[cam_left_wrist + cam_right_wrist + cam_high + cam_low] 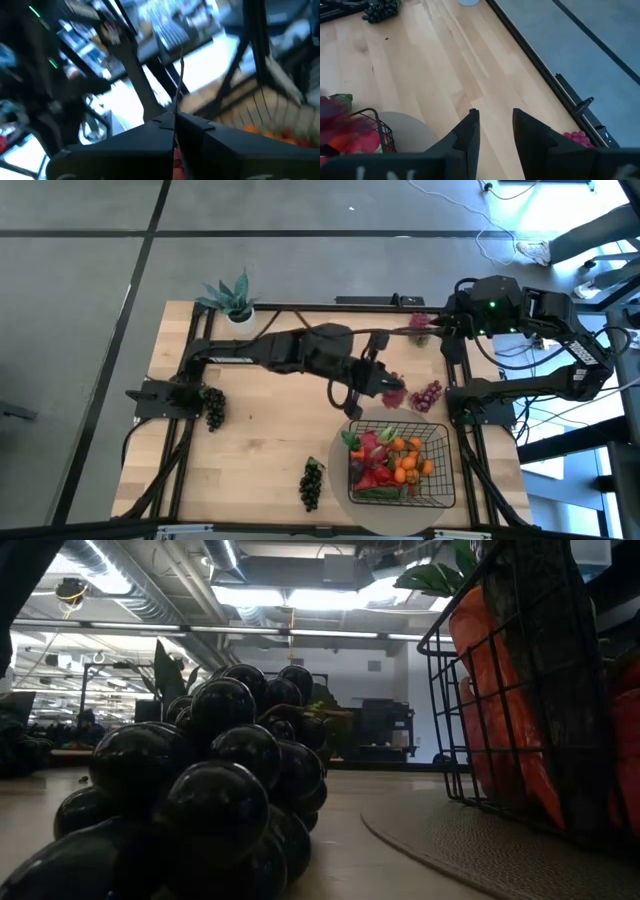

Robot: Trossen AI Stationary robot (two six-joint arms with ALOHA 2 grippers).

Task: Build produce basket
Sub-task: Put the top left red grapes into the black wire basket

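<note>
The black wire basket (pixel 440 442) stands on a round beige mat near the table's front right, filled with orange, red and green produce (pixel 392 462); the low view shows its mesh wall (pixel 470 710). Just behind the basket, my left gripper (pixel 378 387) (pixel 176 116) hangs above the table, shut on a dark red grape bunch (pixel 394 393). A purple-red bunch (pixel 428 395) lies on the table beside it. My right gripper (pixel 492 112) (pixel 447 320) is drawn back high at the far right, open, nothing between its fingers. My left gripper has the dark red grape bunch pinched between its two shut fingers. A thin stem (pixel 180 80) sticks out past the fingertips, and a bit of red (pixel 176 159) shows between the fingers farther back. The bunch hangs at the fingers, clear of the table.
Dark grape bunches lie at the left (pixel 213 406) and near the front edge (pixel 312 483) (pixel 220 790). A pink bunch (pixel 418 327) (pixel 577 137) lies at the far right. A spiky potted plant (pixel 232 298) stands at the far left. Bare wood lies mid-table (pixel 270 430).
</note>
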